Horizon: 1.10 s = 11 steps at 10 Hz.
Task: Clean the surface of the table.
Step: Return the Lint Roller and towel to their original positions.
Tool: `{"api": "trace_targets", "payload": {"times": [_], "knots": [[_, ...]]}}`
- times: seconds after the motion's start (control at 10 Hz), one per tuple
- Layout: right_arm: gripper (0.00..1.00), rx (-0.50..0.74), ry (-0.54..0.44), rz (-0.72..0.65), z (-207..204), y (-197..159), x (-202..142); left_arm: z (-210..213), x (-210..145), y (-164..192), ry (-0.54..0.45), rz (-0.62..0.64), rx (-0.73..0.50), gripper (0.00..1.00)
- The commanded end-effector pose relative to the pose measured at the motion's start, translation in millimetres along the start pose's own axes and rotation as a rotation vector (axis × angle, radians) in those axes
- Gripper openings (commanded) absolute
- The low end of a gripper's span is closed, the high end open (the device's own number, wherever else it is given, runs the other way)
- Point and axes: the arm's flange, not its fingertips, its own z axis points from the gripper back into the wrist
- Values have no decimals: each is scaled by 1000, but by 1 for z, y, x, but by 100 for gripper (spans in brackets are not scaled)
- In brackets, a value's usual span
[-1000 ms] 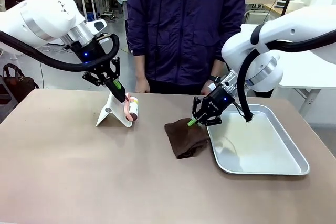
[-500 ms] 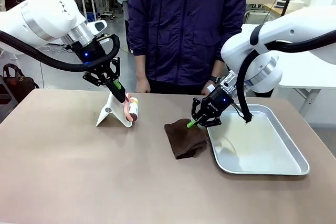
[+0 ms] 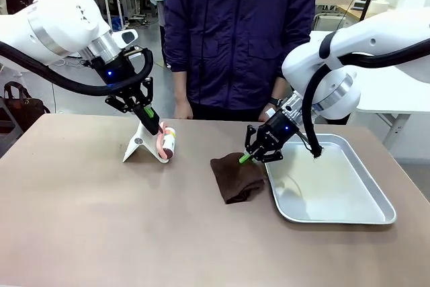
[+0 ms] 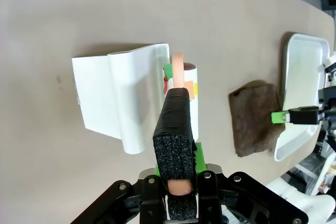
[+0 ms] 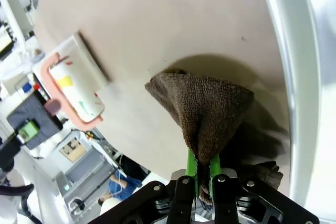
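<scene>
The left gripper is pinched on the salmon-pink handle of a lint roller, whose white roll carries red, yellow and green print too small to read. Just beside the roller, at its 9 o'clock in the front view, stands a white curved stand.

The right gripper is pinched on a corner of a brown cloth, lifting that corner into a peak while the other end lies on the table. Small white lettering on the gripper body cannot be read. At the cloth's 3 o'clock, just beside it, sits a shiny metal tray.

The table is wide, with a smooth, matte taupe-brown top that fills the lower part of the front view. A person in a dark blue jacket stands at its 12 o'clock edge.
</scene>
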Motion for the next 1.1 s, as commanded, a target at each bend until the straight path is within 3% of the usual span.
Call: {"api": "trace_targets", "payload": {"times": [0.0, 0.2, 1.0], "knots": [[10, -23, -79, -102, -7, 6, -7, -2, -5, 3, -26, -34, 16, 22], [10, -47, -141, -140, -8, 9, -8, -8, 0, 1, -31, -2, 8, 22], [10, -48, -130, -128, -14, 2, -4, -15, 10, 2, -64, 90, 50, 22]]}}
